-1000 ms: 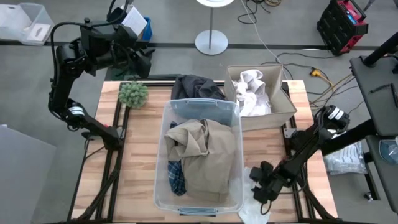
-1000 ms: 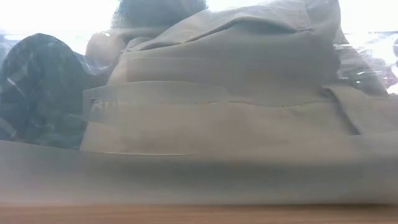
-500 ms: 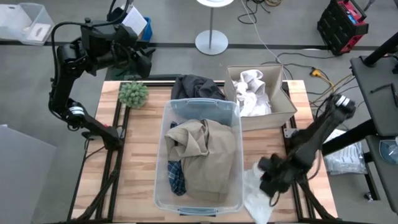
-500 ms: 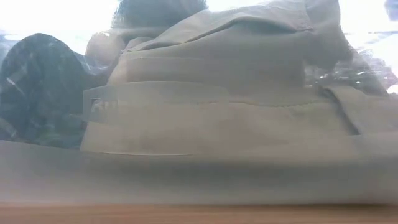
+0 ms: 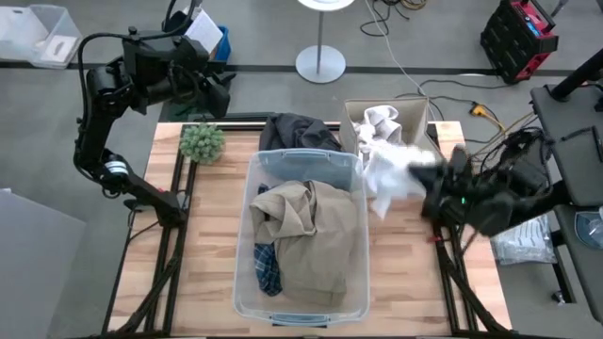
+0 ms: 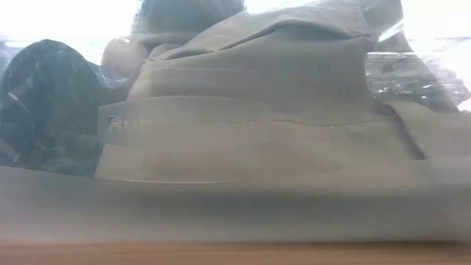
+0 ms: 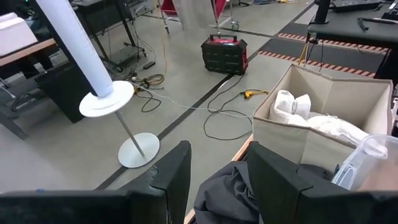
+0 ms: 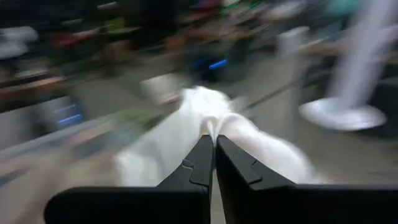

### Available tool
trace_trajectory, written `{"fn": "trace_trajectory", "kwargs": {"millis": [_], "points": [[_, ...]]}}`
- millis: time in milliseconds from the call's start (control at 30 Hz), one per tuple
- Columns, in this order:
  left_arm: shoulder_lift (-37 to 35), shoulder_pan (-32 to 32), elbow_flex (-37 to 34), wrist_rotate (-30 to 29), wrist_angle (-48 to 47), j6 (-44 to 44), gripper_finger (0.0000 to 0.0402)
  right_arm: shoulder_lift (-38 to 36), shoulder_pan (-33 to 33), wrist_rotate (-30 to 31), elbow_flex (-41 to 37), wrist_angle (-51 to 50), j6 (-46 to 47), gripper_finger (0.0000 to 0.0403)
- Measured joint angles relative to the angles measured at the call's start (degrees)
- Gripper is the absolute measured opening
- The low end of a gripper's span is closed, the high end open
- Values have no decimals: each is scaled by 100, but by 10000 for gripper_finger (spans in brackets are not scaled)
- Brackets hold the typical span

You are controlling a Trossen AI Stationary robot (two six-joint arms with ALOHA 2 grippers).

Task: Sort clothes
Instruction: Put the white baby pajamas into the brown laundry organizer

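- The left gripper hangs past the table's far left corner, above the floor, its fingers parted by a middling gap with nothing between them.
- A small green bushy plant stands on the wooden slatted table near that corner.
- A clear plastic bin sits mid-table; inside it a tan khaki garment lies bunched over most of the space, and a blue-and-white plaid shirt shows at its left side.
- A dark grey garment lies on the table just behind the bin.
- A beige fabric box stands to the right of the bin, with small white pieces piled inside.
- The right gripper is at the box's near edge, its fingers pressed together on a white cloth piece, which hangs in the air over that edge and the table just in front of it.
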Motion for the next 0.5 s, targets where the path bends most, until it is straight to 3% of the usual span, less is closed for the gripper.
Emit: {"fn": "trace_trajectory", "kwargs": {"millis": [100, 200, 333, 500], "points": [[0, -2, -2, -1, 106, 100, 137, 26, -842, 781, 258, 2, -822, 8], [0, -1, -2, -2, 273, 216, 137, -61, -2083, 672, 343, -11, -1018, 8], [0, 0, 28, -8, 454, 259, 137, -202, -3788, -584, 351, -14, -921, 9], [37, -2, 8, -11, 533, 252, 137, -61, -5576, -2723, 351, -6, -1009, 22]]}}
